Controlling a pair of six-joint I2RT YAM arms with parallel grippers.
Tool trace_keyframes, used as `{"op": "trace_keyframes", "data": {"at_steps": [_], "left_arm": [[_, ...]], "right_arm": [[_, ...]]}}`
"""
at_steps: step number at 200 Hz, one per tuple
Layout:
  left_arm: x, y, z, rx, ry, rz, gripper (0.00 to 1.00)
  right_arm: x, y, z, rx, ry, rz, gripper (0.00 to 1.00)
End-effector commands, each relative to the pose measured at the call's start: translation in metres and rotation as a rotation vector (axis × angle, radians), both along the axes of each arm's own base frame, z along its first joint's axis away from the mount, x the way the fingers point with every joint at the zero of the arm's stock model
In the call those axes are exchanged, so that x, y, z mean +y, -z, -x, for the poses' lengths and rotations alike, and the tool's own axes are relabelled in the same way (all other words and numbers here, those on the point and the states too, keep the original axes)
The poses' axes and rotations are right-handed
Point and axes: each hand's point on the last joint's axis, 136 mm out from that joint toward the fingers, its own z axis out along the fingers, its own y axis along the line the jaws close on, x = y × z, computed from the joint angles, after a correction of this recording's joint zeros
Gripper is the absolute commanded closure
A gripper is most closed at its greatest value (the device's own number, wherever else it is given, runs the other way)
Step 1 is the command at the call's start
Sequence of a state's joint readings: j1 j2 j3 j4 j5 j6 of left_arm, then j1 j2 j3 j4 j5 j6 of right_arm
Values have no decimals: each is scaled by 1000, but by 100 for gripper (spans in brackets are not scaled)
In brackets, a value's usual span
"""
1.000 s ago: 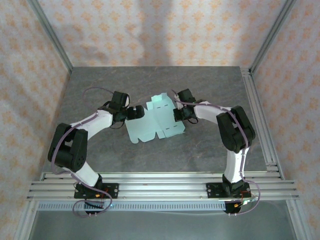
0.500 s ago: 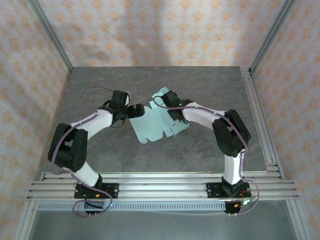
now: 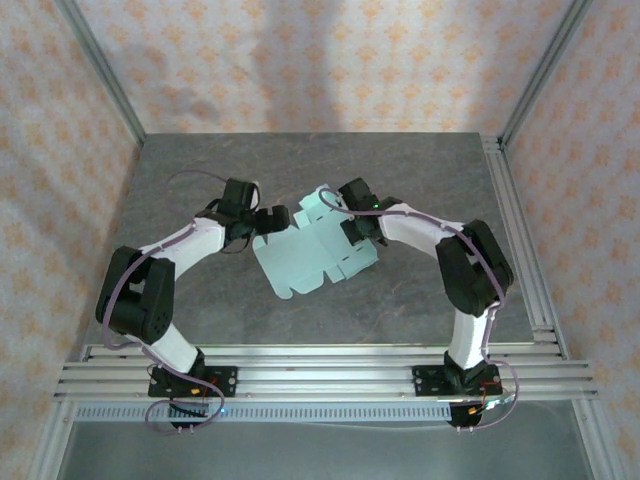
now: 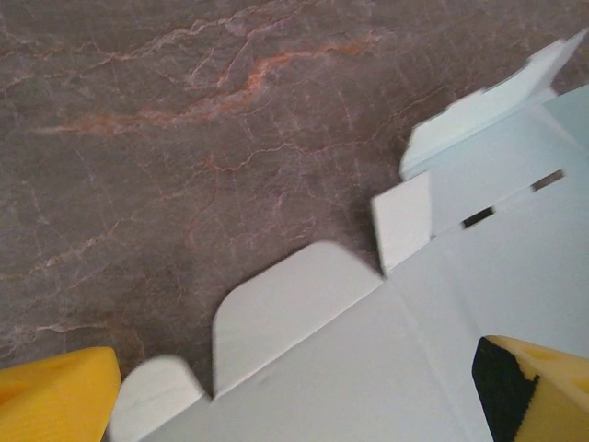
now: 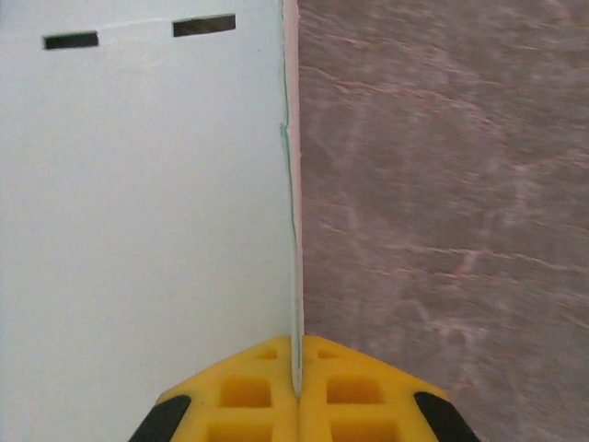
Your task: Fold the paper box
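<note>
The paper box [image 3: 305, 252] is a flat pale mint-blue die-cut sheet with rounded flaps, near the middle of the table. My right gripper [image 3: 350, 232] is shut on its right edge. In the right wrist view the yellow fingertips [image 5: 296, 378] pinch the thin card edge-on, and the sheet [image 5: 147, 230] with two slots spreads to the left. My left gripper [image 3: 272, 220] stands open at the sheet's left edge. Its yellow fingers [image 4: 55, 396] show wide apart in the left wrist view, with the sheet's rounded flaps [image 4: 294, 304] between them.
The dark marbled tabletop [image 3: 200, 180] is bare around the sheet. Patterned walls close the back and both sides. An aluminium rail [image 3: 520, 240] runs along the right edge, and the frame [image 3: 320, 365] holding the arm bases lies at the near edge.
My right gripper has swung left and back a little with the sheet in it. The sheet has turned and slid slightly toward the near side. The left arm has hardly moved.
</note>
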State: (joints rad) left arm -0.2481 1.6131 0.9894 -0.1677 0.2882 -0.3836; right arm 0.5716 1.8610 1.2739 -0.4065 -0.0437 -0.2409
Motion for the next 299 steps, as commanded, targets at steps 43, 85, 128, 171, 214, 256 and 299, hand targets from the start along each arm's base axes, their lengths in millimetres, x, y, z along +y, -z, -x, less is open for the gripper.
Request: {"op": "trace_keyframes", "data": {"at_steps": [43,85,128,171,214,256,299], "left_arm": [[-18,10,-22,31,140,-33,4],[-31,30,-36,61,237,-64,19],[-49,42,-35,87,302,-43,38],[-67,48,-28,97,308,18,38],[-80,46,-15,98,349,32,39],[-89,34,-5,86,377,33,39],[-98,30,5,81,406,11,49]], "right_arm": [[24,5,16,112,-94,-163,100],[25,9,15,135,-80,-181,100],[23,13,14,148,-66,-185,100],[20,15,9,138,-47,-175,100],[16,21,7,137,-32,-148,100],[14,24,6,138,-18,-142,100],[10,29,6,140,2,-124,100]]}}
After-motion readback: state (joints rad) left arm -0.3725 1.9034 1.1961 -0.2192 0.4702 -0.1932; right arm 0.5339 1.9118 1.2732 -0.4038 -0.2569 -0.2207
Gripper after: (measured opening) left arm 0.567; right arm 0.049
